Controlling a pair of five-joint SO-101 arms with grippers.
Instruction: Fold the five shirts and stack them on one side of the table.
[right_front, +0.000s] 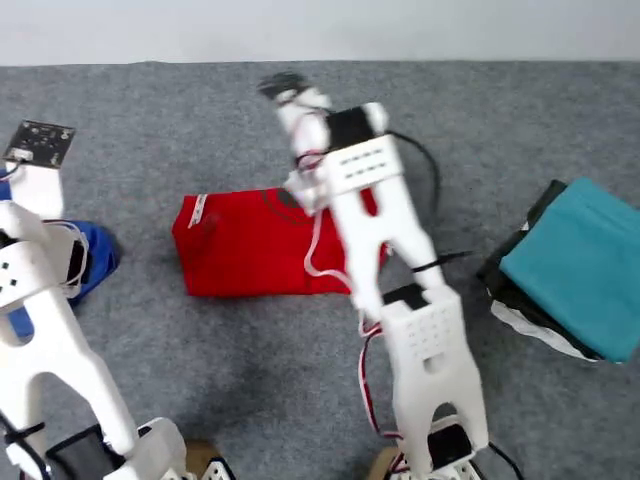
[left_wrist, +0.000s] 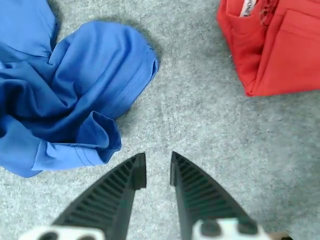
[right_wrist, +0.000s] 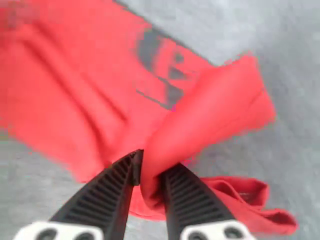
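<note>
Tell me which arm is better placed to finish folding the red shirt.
Likely right. The right gripper is shut on a fold of the red shirt; the left gripper sits empty over bare table beside the blue shirt.

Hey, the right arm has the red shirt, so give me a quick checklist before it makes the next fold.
1. Right tool grips the red shirt: ok, shut on a pinched fold.
2. Left tool is out of the way: ok, open, empty, over bare table.
3. Blue shirt is clear of the red one: ok, they lie apart.
4. Blue shirt is folded: not ok, it is crumpled.
5. Stack is on one side: ok, with the teal shirt on top.
6. Number of shirts in the stack: cannot tell.
</note>
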